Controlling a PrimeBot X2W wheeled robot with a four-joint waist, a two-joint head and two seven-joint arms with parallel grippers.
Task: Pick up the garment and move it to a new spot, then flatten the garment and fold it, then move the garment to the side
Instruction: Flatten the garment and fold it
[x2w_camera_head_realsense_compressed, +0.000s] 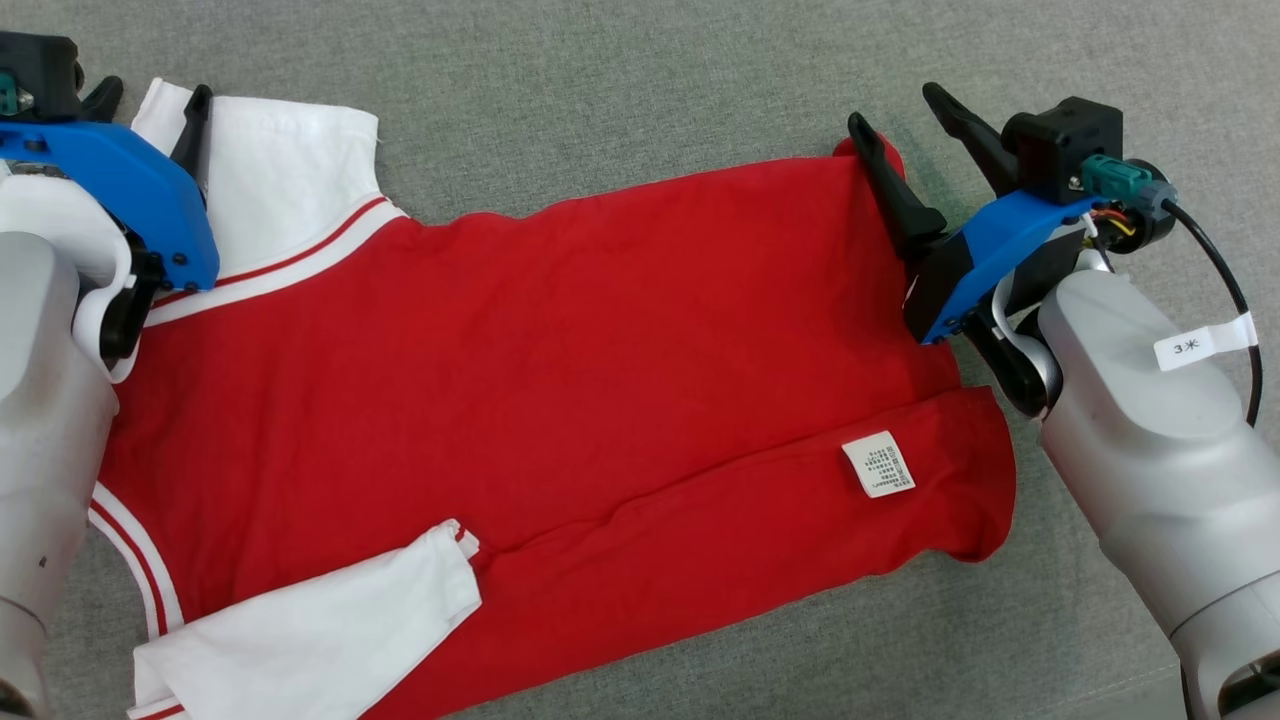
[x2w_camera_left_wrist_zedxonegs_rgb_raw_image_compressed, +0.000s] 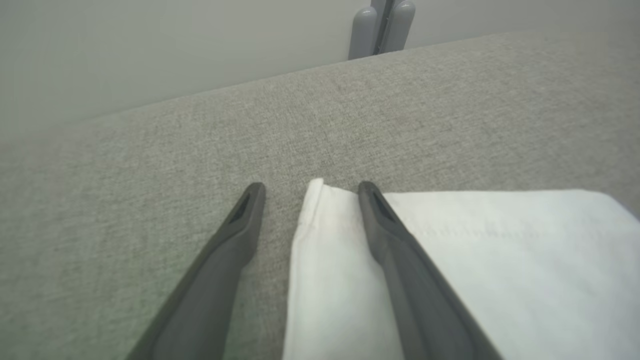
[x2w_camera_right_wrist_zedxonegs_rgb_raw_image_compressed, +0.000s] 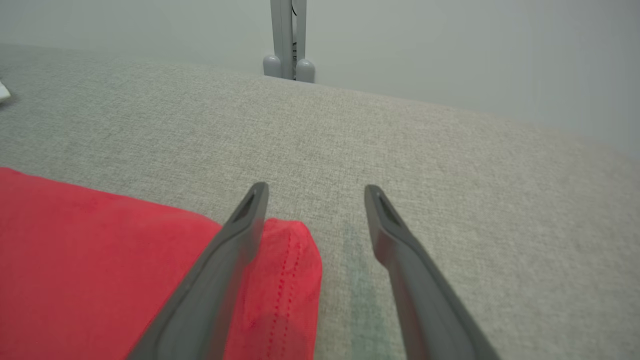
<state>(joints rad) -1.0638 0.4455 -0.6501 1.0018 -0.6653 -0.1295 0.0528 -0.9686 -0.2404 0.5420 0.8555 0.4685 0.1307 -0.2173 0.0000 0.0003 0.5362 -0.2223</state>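
The grey fabric worktop (x2w_camera_head_realsense_compressed: 620, 60) ends at a pale wall (x2w_camera_left_wrist_zedxonegs_rgb_raw_image_compressed: 150, 50). The red garment (x2w_camera_head_realsense_compressed: 560, 340) lies spread on it, its near sleeve cut off by my head view's bottom edge and its left side hidden behind my left forearm (x2w_camera_head_realsense_compressed: 50, 400). My left claw (x2w_camera_head_realsense_compressed: 155, 92) stands wide apart astride the white sleeve (x2w_camera_head_realsense_compressed: 290, 170) corner. My right claw (x2w_camera_head_realsense_compressed: 895, 105) gapes at the red hem corner, gripping nothing. The care label (x2w_camera_head_realsense_compressed: 878, 464) is too small to read.
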